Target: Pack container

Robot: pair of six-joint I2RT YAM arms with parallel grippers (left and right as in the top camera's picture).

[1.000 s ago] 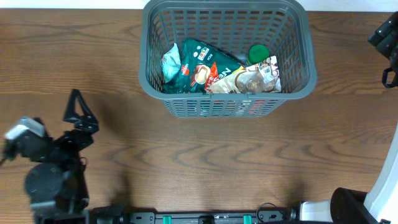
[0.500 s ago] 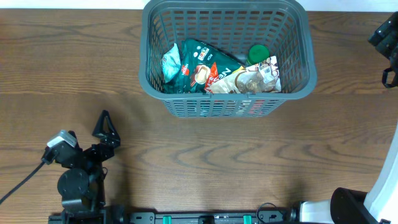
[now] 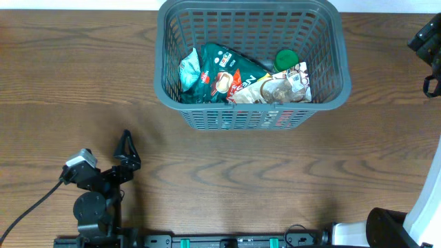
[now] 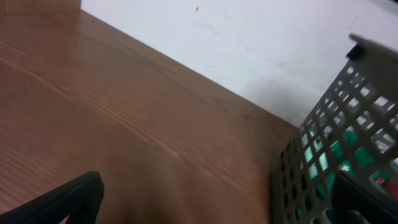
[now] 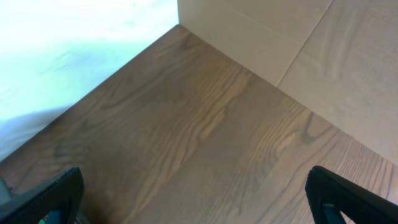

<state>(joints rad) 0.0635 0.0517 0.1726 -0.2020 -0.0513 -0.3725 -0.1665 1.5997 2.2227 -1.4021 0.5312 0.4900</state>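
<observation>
The dark grey slotted container [image 3: 251,117] stands at the back middle of the table. Inside it lie a teal snack packet [image 3: 219,74], a small pale blue packet [image 3: 189,69], a beige packet [image 3: 277,88] and a green round lid [image 3: 286,60]. My left gripper [image 3: 127,149] is low at the front left, a short way from the container, open and empty. In the left wrist view its jaws [image 4: 217,205] are spread wide over bare wood, with the container's wall [image 4: 323,155] at the right. My right gripper [image 3: 430,41] is at the far right edge; its jaws [image 5: 196,199] are open and empty.
The wooden table [image 3: 275,172] stretches in front of the container. A white wall [image 4: 249,43] lies behind the table in the left wrist view. A cardboard panel [image 5: 280,31] borders the table's corner in the right wrist view. A cable [image 3: 31,207] trails from the left arm.
My left arm has moved to the right and drawn back toward the front edge, gripper empty. The right arm and the container's contents have not moved.
</observation>
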